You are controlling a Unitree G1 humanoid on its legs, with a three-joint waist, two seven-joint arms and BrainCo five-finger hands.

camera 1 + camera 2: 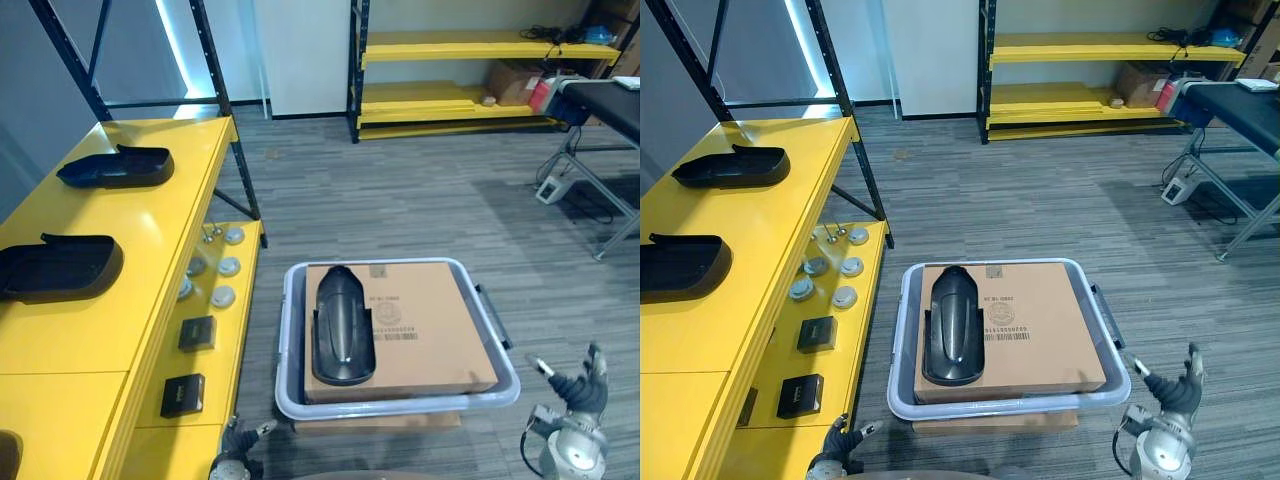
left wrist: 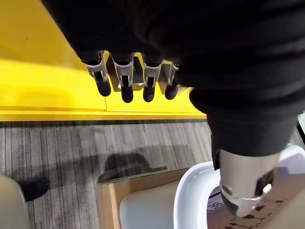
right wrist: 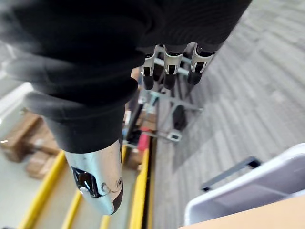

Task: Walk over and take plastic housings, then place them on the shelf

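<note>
At the tote, 1 housing to fetch, both hands empty

Yellow shelf [image 1: 150, 230] runs along my left, with a far housing [image 1: 115, 168] and a near housing [image 1: 60, 268] resting on its top deck. The grey tote [image 1: 287, 340] sits on a cardboard box just beside it and holds another cardboard box [image 1: 430, 320]. The black housing [image 1: 343, 325] lies lengthwise on the box's left part, loose. Risks as I judge them: the shell looks smooth and curved, so a 1-sided pinch could let it roll or skate across the cardboard, and the left arm has little room between tote and shelf edge, so it could clip either. Left hand [image 1: 238, 445] hangs low by the tote's near-left corner, fingers straight, touching nothing; right hand [image 1: 580, 385] is low off the near-right corner, fingers spread, also empty
</note>
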